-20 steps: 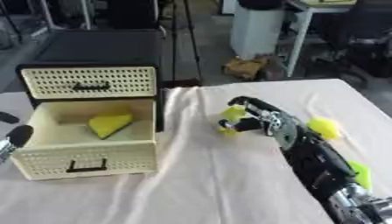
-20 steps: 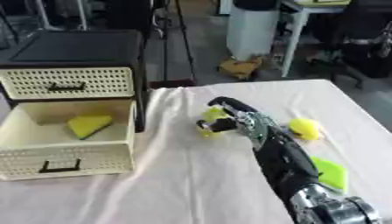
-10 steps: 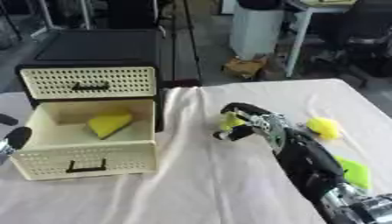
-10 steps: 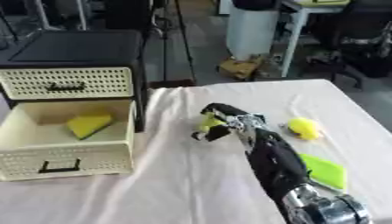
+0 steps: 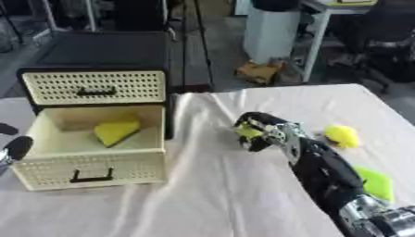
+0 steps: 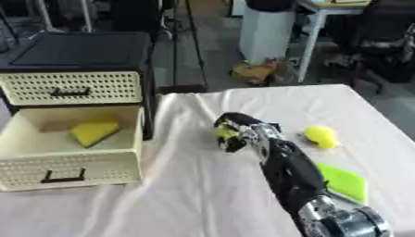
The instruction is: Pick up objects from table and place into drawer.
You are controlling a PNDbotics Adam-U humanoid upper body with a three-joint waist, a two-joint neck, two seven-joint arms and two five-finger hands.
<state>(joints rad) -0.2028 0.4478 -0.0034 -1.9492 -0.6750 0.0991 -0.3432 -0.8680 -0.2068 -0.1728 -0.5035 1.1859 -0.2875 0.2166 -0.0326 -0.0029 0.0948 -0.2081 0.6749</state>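
Observation:
My right hand [image 5: 261,131] is down at the cloth in the middle of the table, its fingers curled round a small yellow-green object [image 5: 246,132]. It is to the right of the open lower drawer [image 5: 91,173], which holds a yellow wedge [image 5: 115,132]. A round yellow object [image 5: 342,136] lies on the cloth to the right of the hand. A flat green piece [image 5: 374,183] lies near the right edge beside my forearm. My left hand [image 5: 14,149] shows as a dark shape at the left edge, beside the drawer.
The cream drawer unit [image 5: 93,86] with a black top stands at the back left, its upper drawer closed. A white cloth [image 5: 219,199] covers the table. Chairs and a bin stand on the floor beyond the far edge.
My right hand has moved down round the small yellow-green object. The things on the cloth have stayed in place.

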